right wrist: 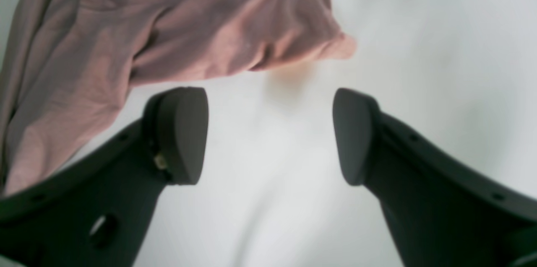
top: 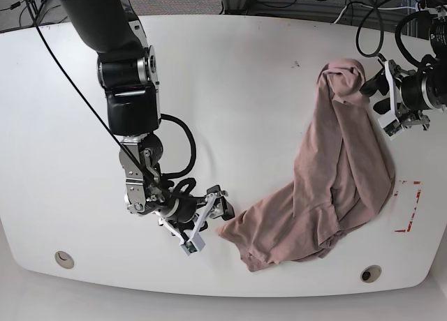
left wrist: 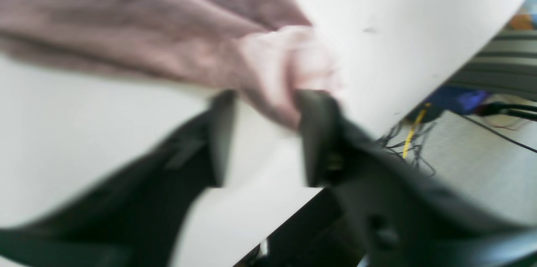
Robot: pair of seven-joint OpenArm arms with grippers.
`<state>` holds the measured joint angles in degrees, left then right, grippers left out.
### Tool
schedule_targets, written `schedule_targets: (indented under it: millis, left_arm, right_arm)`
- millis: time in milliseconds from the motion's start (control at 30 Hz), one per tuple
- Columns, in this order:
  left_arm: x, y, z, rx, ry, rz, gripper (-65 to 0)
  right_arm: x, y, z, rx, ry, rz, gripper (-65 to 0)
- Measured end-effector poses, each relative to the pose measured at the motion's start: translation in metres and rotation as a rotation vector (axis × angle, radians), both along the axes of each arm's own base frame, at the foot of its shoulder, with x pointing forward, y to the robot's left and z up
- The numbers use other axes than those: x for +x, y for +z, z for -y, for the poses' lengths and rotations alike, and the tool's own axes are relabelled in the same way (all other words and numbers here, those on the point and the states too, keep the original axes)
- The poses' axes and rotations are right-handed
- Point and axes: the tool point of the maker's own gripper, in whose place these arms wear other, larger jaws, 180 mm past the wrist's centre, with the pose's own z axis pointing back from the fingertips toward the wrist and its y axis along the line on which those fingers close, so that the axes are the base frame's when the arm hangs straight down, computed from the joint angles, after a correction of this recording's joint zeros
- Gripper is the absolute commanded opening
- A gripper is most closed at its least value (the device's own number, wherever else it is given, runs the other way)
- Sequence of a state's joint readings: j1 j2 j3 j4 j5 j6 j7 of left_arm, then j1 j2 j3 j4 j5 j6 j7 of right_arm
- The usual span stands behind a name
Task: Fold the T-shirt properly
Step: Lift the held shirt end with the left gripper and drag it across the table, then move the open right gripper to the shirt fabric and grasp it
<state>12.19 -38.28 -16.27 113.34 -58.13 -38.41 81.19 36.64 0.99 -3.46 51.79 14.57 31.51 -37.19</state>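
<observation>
Two grippers flank our bunched T-shirt [top: 335, 174] on the white table [top: 230, 77]. Right gripper [right wrist: 270, 135] gapes near a corner; left gripper [left wrist: 262, 135] spreads, cloth between. We should pinch hems squarely.

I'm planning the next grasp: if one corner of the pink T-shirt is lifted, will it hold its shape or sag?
The T-shirt lies rumpled in soft folds, so it would probably sag and trail. The bunched fabric at the left end effector looks thin, likely light. On the smooth white table it may slide when pushed.
</observation>
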Motion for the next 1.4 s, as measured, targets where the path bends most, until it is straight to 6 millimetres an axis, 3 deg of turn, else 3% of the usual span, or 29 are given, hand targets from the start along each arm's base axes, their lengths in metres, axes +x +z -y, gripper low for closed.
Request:
schedule_targets:
  millis: [167,400,533,767,933,1133,1233,1400]
  left_arm:
    - [0.010,0.012,-0.006,-0.031,0.041,0.049,-26.7]
    - [0.008,0.021,-0.058,0.024,0.209,0.078,-26.1]
    - [0.009,0.035,-0.078,0.039,0.274,0.123,-26.1]
    - [0.010,0.066,-0.114,0.060,0.396,0.231,-26.1]
    - [0.008,0.086,-0.136,0.074,0.475,0.301,-26.1]
    - [0.005,0.100,-0.150,0.077,0.527,0.352,-26.1]
    - [0.005,0.109,-0.158,0.084,0.555,0.383,-26.1]
    - [0.008,0.117,-0.167,0.114,0.587,0.416,-26.1]
  right_arm:
    - [-0.005,-0.005,-0.009,0.013,0.009,-0.013,-21.1]
    - [-0.017,-0.014,-0.028,0.041,0.028,-0.038,-21.1]
    - [-0.026,-0.018,-0.046,0.064,0.049,-0.060,-21.1]
    - [-0.032,-0.023,-0.052,0.098,0.040,-0.076,-21.1]
    - [-0.048,-0.039,-0.061,0.064,0.082,-0.103,-21.1]
    - [-0.070,-0.056,-0.067,0.045,0.115,-0.147,-21.1]
    - [-0.081,-0.054,-0.073,0.011,0.151,-0.143,-21.1]
    - [-0.095,-0.032,-0.095,0.018,0.210,-0.066,-21.1]
